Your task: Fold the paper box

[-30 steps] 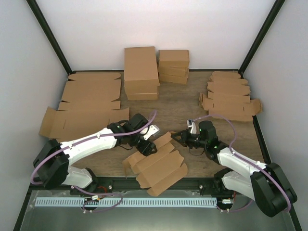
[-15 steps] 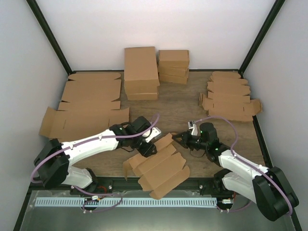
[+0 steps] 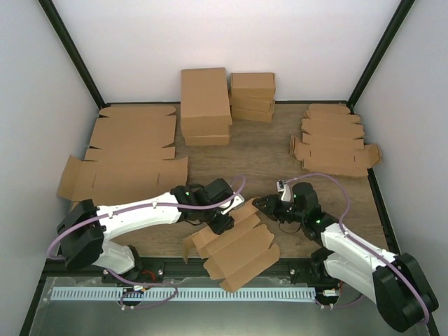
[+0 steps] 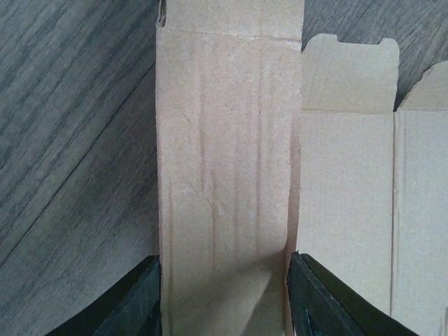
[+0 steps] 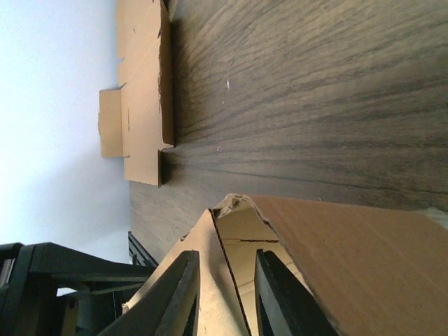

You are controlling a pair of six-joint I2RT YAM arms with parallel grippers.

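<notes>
Black fingers point(image 4: 133, 301) of the left gripper point(image 4: 224, 260) press against both long edges of one narrow panel of the plain brown die-cut cardboard paper box point(image 3: 234, 246), clamping it across its width; they have narrowed over the last second. The right gripper point(image 5: 225, 257) has just parted its jaws, so a raised flap edge stands loose between them, released. I judge that the hold is passing to the left arm. The paper box lies half-opened on the dark wooden table point(image 3: 266, 157), near its front edge, between both arms.
</notes>
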